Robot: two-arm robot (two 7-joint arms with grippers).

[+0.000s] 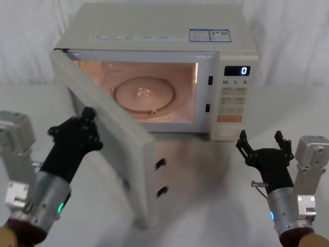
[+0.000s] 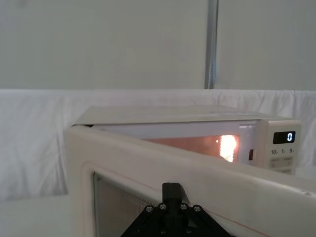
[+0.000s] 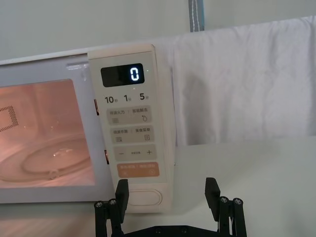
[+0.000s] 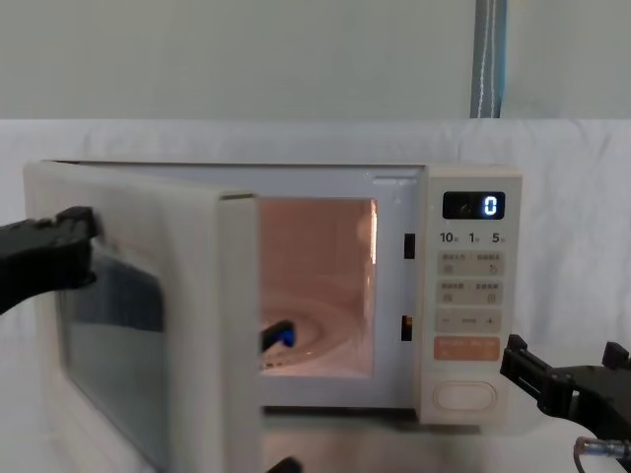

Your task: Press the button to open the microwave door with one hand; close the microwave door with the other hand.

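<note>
Microwave door (image 1: 110, 139) wide open; left gripper (image 1: 87, 123) against its outer face, finger state unclear. Right gripper (image 1: 262, 144) spread wide, button (image 3: 145, 197) just ahead.

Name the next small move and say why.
Probably push the left end effector forward against the microwave door. The door hangs wide open with the cavity lit, this end effector sits at its outer face, and the right end effector waits below the button.

Microwave door (image 1: 110, 139) cream, dark window, swung open leftward, its outer face against the left gripper (image 1: 85, 126); button (image 3: 143, 198) wide cream pill, just ahead of the spread right gripper (image 3: 168, 195).
</note>
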